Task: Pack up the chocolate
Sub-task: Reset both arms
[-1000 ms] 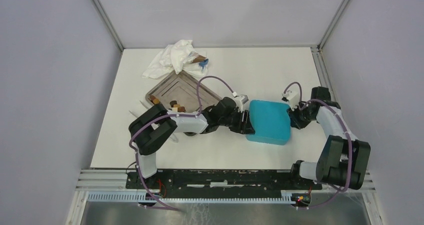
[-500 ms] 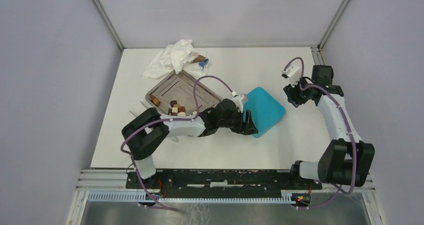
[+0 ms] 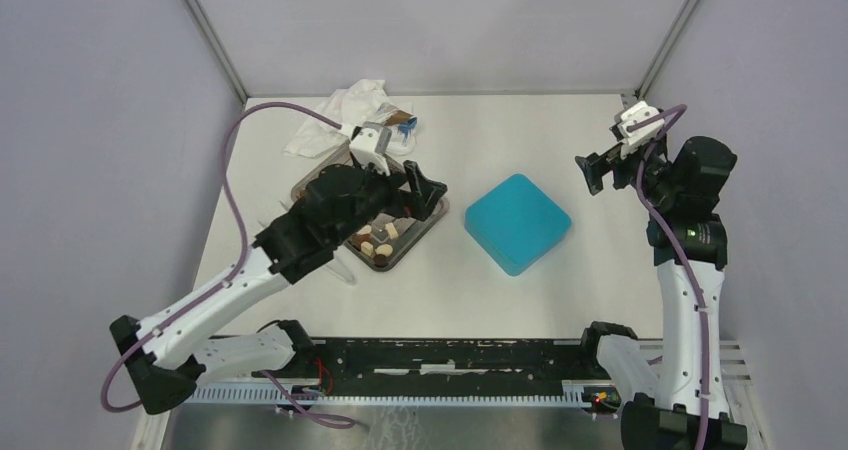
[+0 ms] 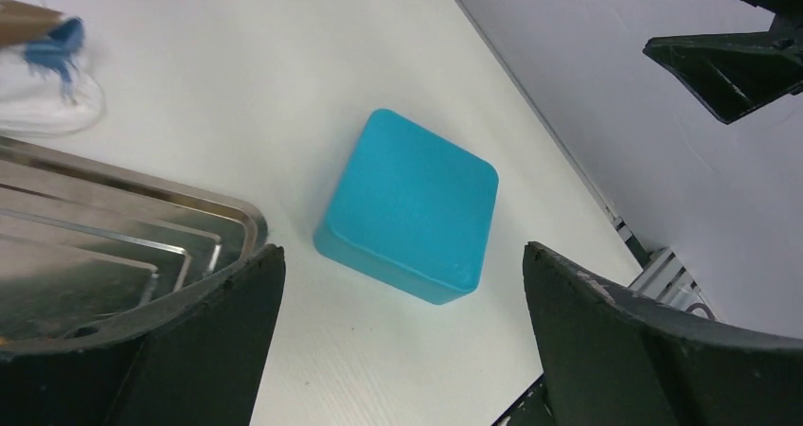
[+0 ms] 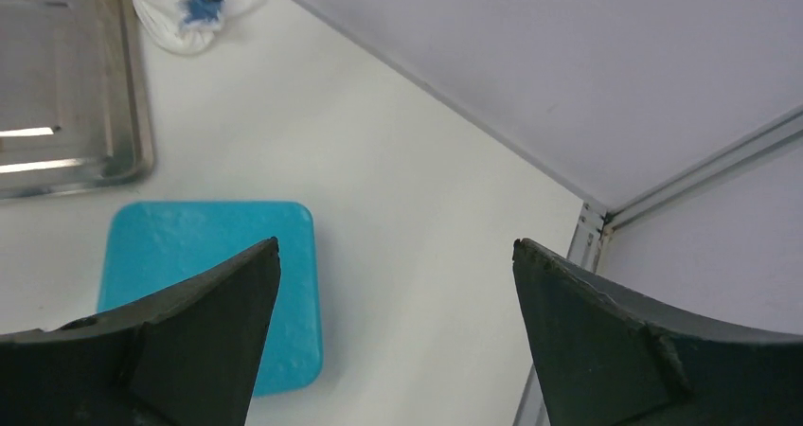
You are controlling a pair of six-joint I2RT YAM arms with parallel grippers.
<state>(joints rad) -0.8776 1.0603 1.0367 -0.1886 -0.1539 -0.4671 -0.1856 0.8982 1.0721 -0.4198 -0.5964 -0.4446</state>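
- Your left gripper (image 3: pixel 421 188) hangs spread and empty over the steel tray (image 3: pixel 437 213). Your right gripper (image 3: pixel 607 162), equally spread, holds nothing, well apart from the teal box (image 3: pixel 518 223).
- The chocolate (image 3: pixel 378 238) sits clustered at the tray's near end. The box lies shut and cornerwise on the surface (image 3: pixel 500 130).
- Risk: the small pieces could squirt from wide jaws, and the cornerwise box could skid if gripped on its corners.
- Only the top view shows the chocolate; both wrist views catch just bare tray and box.
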